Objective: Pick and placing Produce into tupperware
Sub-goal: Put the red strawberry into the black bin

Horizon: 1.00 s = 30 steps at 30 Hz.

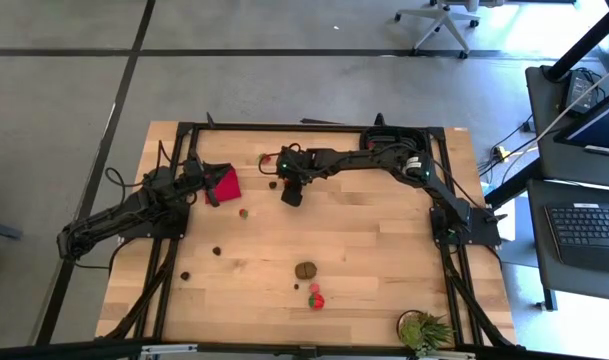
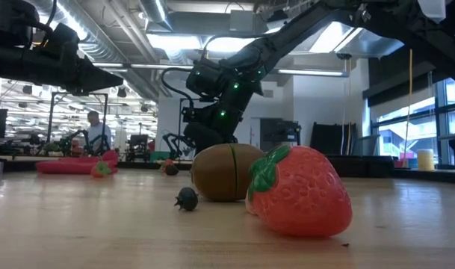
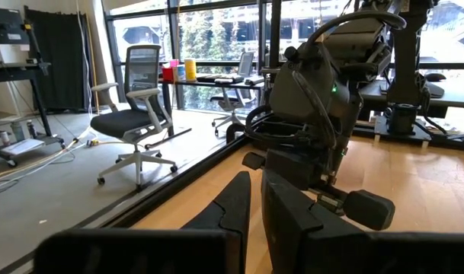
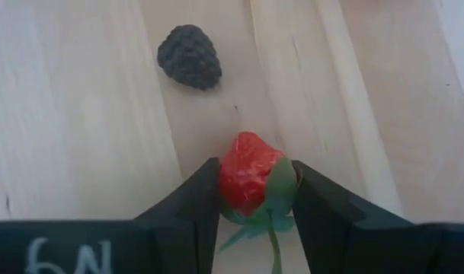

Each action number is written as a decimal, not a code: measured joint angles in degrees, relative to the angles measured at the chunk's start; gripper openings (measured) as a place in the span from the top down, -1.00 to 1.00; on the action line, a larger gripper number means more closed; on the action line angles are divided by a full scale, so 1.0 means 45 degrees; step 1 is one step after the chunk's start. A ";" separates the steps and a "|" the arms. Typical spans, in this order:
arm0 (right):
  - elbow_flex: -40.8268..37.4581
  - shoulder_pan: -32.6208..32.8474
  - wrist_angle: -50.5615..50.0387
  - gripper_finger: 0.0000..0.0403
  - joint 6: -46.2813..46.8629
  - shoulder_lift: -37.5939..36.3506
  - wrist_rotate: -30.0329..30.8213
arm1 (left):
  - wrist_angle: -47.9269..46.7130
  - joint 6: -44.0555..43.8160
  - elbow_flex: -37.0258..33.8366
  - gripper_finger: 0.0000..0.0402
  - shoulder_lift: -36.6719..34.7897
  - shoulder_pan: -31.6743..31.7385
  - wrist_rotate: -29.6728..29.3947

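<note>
Several produce pieces lie scattered on the wooden table (image 1: 364, 250): a brown kiwi-like lump (image 1: 305, 269), a large red plastic strawberry (image 1: 316, 298) and tiny dark berries. The right end effector (image 4: 254, 190) is clamped on a small red strawberry (image 4: 251, 179) beside a dark bumpy blackberry (image 4: 190, 55). A dark tupperware can be made out, but nearly everything remains. The left end effector (image 3: 254, 202) waits closed, empty, near the red square cloth (image 1: 225, 184).

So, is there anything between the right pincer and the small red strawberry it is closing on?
Nothing visible. In the right wrist view the small red strawberry with green leaves sits directly between the two dark fingers of the right pincer, on bare wooden table. A dark bumpy blackberry lies farther ahead, outside the grip.
</note>
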 joint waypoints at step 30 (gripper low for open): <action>0.3071 -0.4789 -1.2603 0.31 0.2167 -0.2048 0.0895 | -0.0015 -0.0089 -0.0005 0.86 -0.0001 -0.0008 0.0107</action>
